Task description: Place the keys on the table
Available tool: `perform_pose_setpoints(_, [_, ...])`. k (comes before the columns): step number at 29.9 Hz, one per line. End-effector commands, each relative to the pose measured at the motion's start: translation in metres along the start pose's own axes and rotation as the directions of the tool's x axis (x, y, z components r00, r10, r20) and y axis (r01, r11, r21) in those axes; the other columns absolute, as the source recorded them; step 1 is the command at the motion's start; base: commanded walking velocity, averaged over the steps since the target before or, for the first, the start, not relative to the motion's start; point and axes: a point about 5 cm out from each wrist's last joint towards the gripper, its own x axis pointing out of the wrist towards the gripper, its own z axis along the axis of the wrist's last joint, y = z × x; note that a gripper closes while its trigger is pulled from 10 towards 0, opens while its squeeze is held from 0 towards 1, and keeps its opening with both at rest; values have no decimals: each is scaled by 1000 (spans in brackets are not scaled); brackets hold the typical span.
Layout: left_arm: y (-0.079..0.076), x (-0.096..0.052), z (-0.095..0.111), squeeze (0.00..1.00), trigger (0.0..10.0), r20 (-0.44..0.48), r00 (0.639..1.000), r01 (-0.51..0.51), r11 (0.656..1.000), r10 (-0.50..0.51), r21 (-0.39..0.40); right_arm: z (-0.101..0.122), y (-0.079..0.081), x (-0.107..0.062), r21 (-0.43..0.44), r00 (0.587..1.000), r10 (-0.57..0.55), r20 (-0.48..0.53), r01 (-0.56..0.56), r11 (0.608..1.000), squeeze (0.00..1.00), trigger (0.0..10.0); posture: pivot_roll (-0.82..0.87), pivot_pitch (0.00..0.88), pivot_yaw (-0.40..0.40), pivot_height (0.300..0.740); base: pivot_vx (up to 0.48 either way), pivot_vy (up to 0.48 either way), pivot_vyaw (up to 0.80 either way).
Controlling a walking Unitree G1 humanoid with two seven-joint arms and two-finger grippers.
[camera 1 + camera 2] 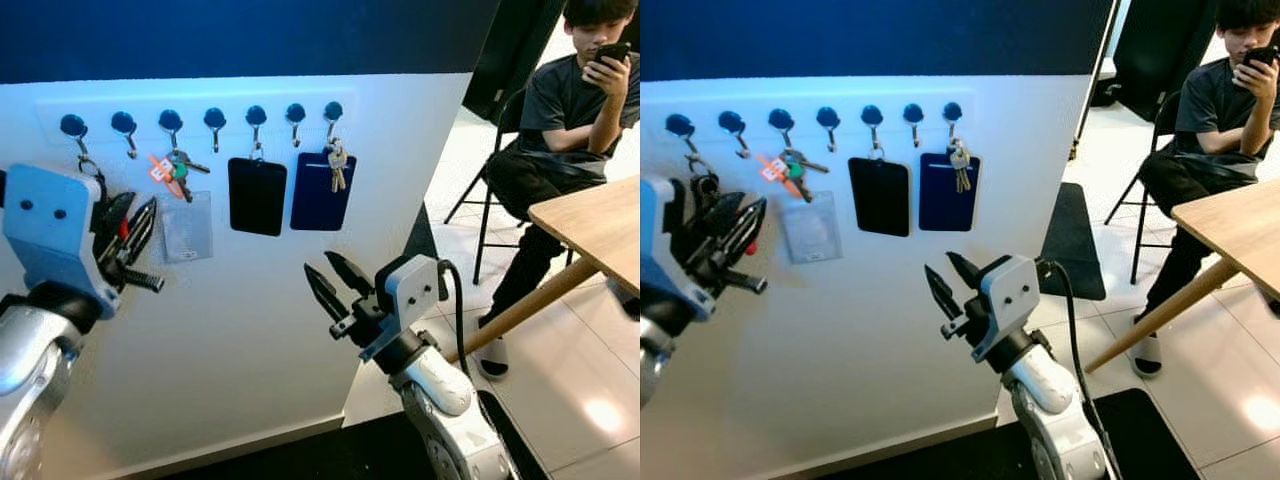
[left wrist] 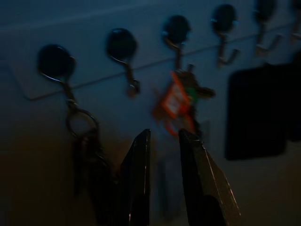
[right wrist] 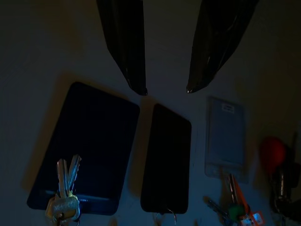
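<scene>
Keys (image 1: 337, 165) hang on the rightmost hook of the wall rack (image 1: 200, 118), in front of a dark blue card holder (image 1: 322, 192); other bunches hang further left, one with an orange tag (image 1: 172, 170) on the third hook and one on a ring (image 2: 81, 126) at the leftmost hook. Nothing is off the hooks yet, so the task looks barely begun. The left tool (image 1: 128, 240) is raised near the left end of the rack, its fingers close together with a narrow gap and nothing between them. The right tool (image 1: 335, 283) sits lower, below the black card holder (image 1: 257, 196), fingers spread and empty. The wooden counter (image 1: 600, 225) stands well apart at far right, beside a seated person (image 1: 570, 110). Still to do, I judge: grasp a bunch, lift it off, carry it over, set it down.
</scene>
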Motion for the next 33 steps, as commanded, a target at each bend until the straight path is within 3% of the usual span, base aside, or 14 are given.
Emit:
perform_pose_setpoints(1, [-7,5,-3,0,10000,-4,1000,-5,1000,5,-8,-4,-7,-3,8,1000,-23,-14,23,1000,0,10000,225,202,-6,740,0,0,0])
perform_pose_setpoints(6, [-13,12,-4,0,10000,-7,1000,-4,1000,4,-16,-4,-11,-1,15,997,-70,-10,71,997,0,10000,230,199,-3,740,0,0,0])
perform_pose_setpoints(12, [-3,9,-15,0,10000,-40,998,-40,999,40,8,-6,4,-2,20,999,-42,-16,42,999,0,10000,185,180,-20,740,0,0,0])
perform_pose_setpoints(20, [7,7,-13,0,10000,-28,988,-150,988,151,48,-5,-12,-6,-22,999,-20,-29,19,1000,0,10000,199,187,-31,740,0,0,0])
perform_pose_setpoints(24, [10,0,-8,0,10000,-25,992,-121,990,123,70,-3,-12,0,-18,999,-39,-12,39,999,0,10000,201,182,-34,740,0,0,0])
perform_pose_setpoints(26, [6,-14,-3,0,10000,-27,999,-33,998,34,53,-4,-9,2,-10,999,-42,-8,42,999,0,10000,199,170,-34,740,0,0,0])
perform_pose_setpoints(29, [1,-21,0,0,10000,-24,1000,21,999,-20,47,-6,-8,0,-7,999,-41,-15,41,999,0,10000,208,169,-47,740,0,0,0])
perform_pose_setpoints(33, [2,-22,-1,0,10000,-12,1000,-15,998,16,63,-9,-8,0,-2,999,-45,-25,45,999,0,10000,201,158,-57,740,0,0,0])
